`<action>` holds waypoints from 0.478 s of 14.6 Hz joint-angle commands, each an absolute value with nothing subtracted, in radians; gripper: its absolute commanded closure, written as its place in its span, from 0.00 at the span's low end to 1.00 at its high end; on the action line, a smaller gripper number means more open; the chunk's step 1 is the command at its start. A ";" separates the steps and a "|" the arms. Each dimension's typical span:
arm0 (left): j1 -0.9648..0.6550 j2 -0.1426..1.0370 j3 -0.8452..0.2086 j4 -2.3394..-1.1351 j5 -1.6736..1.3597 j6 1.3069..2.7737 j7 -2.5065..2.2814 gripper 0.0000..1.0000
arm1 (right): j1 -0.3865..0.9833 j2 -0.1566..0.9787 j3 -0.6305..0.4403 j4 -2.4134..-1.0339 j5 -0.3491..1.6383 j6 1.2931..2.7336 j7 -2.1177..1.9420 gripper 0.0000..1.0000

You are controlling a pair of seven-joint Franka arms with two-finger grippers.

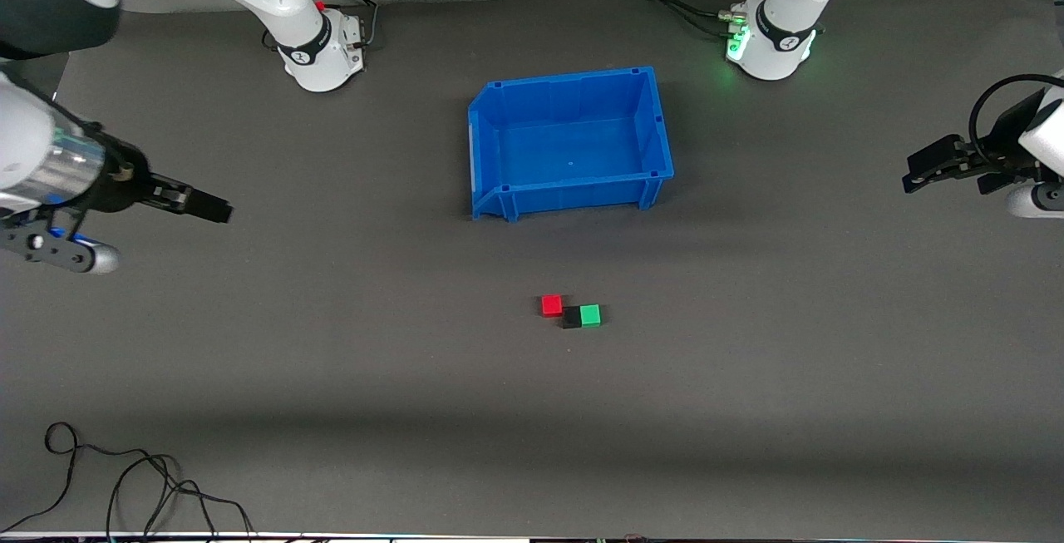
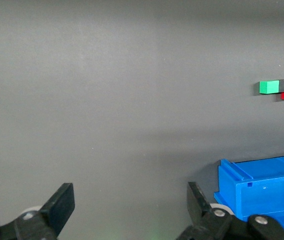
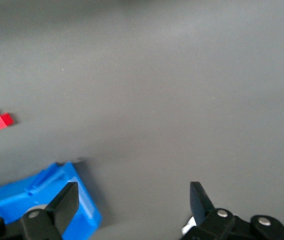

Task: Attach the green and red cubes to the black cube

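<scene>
Since the red cube (image 1: 551, 305), black cube (image 1: 571, 318) and green cube (image 1: 590, 314) already sit in a touching row on the grey mat (image 1: 332, 377), nearer the front camera than the blue bin (image 1: 657, 123), the attaching step looks done or nearly done. Green sits flush against black; red meets black only at a corner/edge, slightly offset, so judgement: red joint may need squaring up. Next move, if any, calls for a light push or a regrasp of red to line it up with black without knocking green loose.

Left gripper (image 2: 131, 206) is up over the mat at the left arm's end of the table, well apart from the cubes, fingers spread wide, holding nothing. Right gripper (image 3: 134, 199) is over the mat at the right arm's end, also spread wide and empty. Left arm appears to wait; right arm is moving. Bin is empty.
</scene>
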State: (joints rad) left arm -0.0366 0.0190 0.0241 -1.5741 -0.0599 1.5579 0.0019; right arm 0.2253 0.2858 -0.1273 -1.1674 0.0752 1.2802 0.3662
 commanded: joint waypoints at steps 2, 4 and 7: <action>-0.046 0.069 0.025 -1.479 -0.046 1.468 0.009 0.00 | 0.239 0.253 -0.156 -1.264 0.057 1.368 0.249 0.02; -0.048 0.075 0.025 -1.471 -0.043 1.440 0.018 0.00 | 0.248 0.215 -0.150 -1.333 0.025 1.435 0.245 0.02; -0.057 0.075 0.020 -1.476 0.013 1.443 0.025 0.00 | 0.265 0.152 -0.152 -1.445 0.018 1.523 0.210 0.02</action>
State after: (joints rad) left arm -0.0384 0.0596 0.0195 -1.5113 -0.0421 1.4712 0.0078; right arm 0.2488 0.2527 -0.1506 -1.3124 0.0430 1.4564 0.2563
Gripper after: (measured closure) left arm 0.000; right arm 0.013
